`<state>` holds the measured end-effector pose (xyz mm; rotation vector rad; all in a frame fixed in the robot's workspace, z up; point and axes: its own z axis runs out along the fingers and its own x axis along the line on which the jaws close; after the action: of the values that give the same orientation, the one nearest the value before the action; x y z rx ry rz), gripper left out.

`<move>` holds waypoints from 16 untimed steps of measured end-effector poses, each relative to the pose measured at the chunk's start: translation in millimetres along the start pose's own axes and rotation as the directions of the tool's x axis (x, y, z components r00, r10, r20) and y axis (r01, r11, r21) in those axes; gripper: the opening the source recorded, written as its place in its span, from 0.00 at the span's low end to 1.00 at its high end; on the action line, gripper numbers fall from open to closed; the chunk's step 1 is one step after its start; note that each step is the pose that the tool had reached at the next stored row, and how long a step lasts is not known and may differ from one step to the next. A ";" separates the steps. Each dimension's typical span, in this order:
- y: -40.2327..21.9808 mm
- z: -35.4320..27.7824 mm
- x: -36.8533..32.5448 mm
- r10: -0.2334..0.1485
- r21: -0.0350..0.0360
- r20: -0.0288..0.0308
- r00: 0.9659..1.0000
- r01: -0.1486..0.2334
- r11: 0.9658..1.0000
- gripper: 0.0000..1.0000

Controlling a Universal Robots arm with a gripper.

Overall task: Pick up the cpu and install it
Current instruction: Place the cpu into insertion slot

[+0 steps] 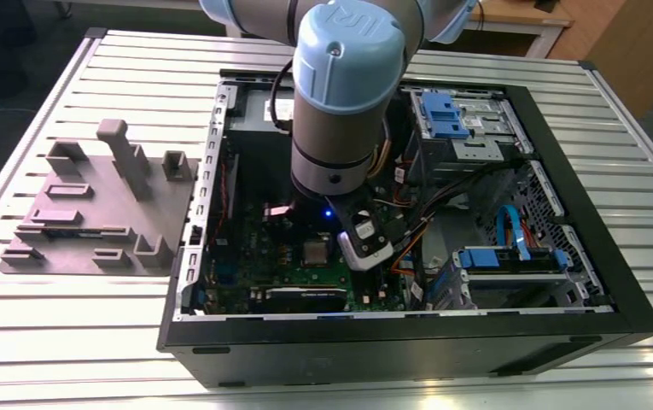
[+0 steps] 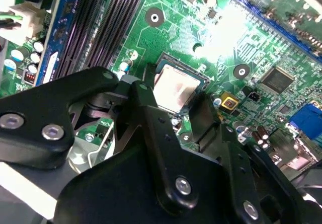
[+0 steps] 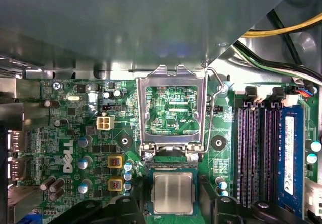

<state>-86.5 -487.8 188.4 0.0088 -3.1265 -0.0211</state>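
Note:
The cpu [image 3: 172,194], a small silvery square chip, lies flat in the socket of the green motherboard [image 3: 75,133] inside the open computer case. In the second wrist view the cpu [image 2: 173,85] shows its pale metal top. My gripper [image 3: 172,206] is down at the socket, its black frame close on two opposite sides of the chip [image 2: 173,108]. The metal socket frame [image 3: 171,108] stands flipped open just beyond the cpu. In the exterior view the cpu [image 1: 318,250] is beside the arm's wrist, low inside the case.
The black computer case [image 1: 417,333] lies open on a slatted metal table [image 1: 76,342]. A grey fixture block [image 1: 98,205] stands at the exterior view's left. Memory slots [image 3: 256,153], cables [image 3: 282,30] and blue drive brackets [image 1: 509,256] crowd around the socket.

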 end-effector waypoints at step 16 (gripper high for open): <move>0.0 -3.6 0.0 0.000 0.000 -0.001 1.000 0.000 1.000 0.41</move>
<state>-86.4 -487.8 192.0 0.0092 -3.1259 -0.0207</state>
